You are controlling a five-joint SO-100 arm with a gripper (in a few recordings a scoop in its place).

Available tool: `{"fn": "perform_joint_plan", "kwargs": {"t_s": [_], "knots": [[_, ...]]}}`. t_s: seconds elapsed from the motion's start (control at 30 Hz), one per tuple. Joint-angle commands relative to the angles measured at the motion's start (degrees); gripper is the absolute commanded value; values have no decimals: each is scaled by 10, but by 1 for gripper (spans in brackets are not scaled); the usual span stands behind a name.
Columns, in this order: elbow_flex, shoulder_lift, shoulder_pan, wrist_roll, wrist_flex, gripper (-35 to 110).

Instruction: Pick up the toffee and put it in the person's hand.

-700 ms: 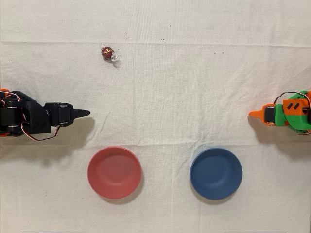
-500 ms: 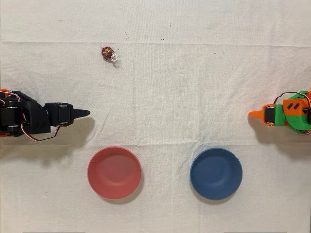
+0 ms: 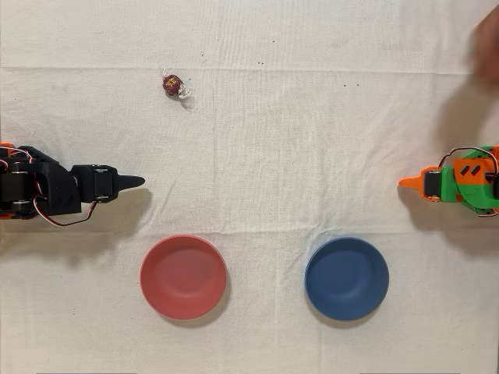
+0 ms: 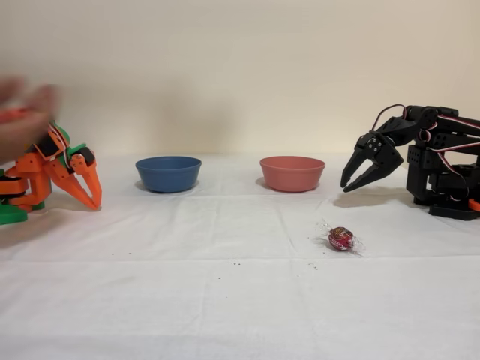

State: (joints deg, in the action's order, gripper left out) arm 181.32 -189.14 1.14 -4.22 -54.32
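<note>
The toffee [image 3: 174, 84] lies by itself on the white tablecloth [image 3: 312, 140], a small dark red and gold ball with clear twisted ends, and nothing touches it. In the overhead view it sits toward eleven o'clock from the cloth's centre, and the black arm's gripper [image 3: 134, 182] lies well apart from it, down at about seven o'clock from the sweet, pointing toward three o'clock. From the side, the toffee [image 4: 340, 238] rests nearer the camera than everything else, with the gripper [image 4: 356, 182] up at roughly one o'clock from it, held above the cloth with its two fingers angled downward and the tips together, so it stands shut and holds nothing. The red bowl [image 3: 183, 276] and the blue bowl [image 3: 346, 278] sit side by side, apart from each other, at about six and four o'clock from the toffee in the overhead view. The idle orange arm [image 3: 460, 181] rests at the far three o'clock edge. The person's hand [image 3: 488, 43] shows as a blurred shape at the overhead view's upper right corner, and in the side view it hovers just above the orange arm as a smear [image 4: 22, 120]; I cannot tell whether its fingers are spread or curled.
</note>
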Motion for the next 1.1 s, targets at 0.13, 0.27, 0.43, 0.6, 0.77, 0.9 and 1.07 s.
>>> {"fn": "perform_joint_plan", "kwargs": {"t_s": [0.13,0.27,0.43,0.6,0.77,0.9,1.07], "knots": [[29,-40,16,-5,-4,0],[29,-40,16,-5,-4,0],[29,-40,16,2,8,0],[14,-4,10,27,31,0],[-46,80,7,16,81,0],[-128,181,8,0,108,0],[-226,250,9,-3,83,0]]}}
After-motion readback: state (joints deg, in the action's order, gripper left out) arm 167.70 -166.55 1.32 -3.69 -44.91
